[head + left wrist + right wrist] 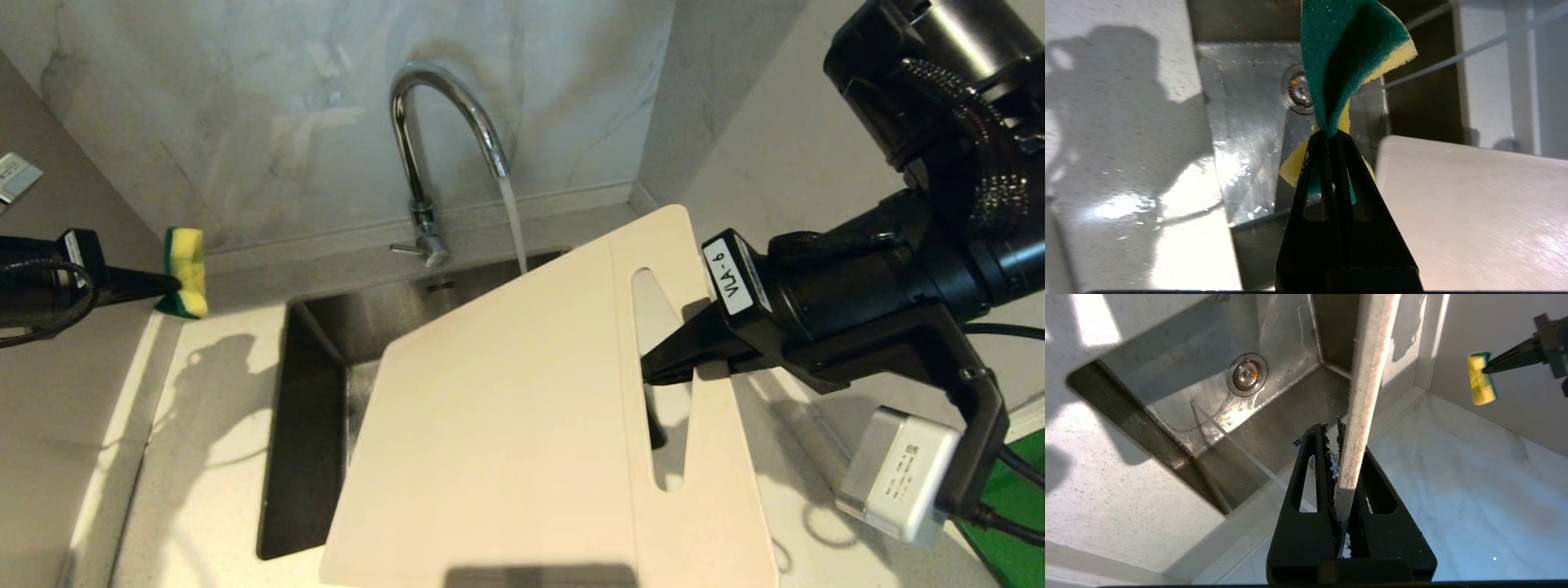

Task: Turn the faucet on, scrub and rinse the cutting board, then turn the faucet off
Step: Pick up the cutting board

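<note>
cream-white plastic cutting board (522, 425), pinched only at its handle end by the right gripper (665, 367), could swing loose under the water stream (513, 224) while the left gripper (167, 284) clamps the green-yellow sponge (186, 272).

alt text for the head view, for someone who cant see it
The right gripper holds a cream cutting board tilted above a steel sink while the faucet runs behind it. At far left, the left gripper pinches a green-yellow sponge.
</note>
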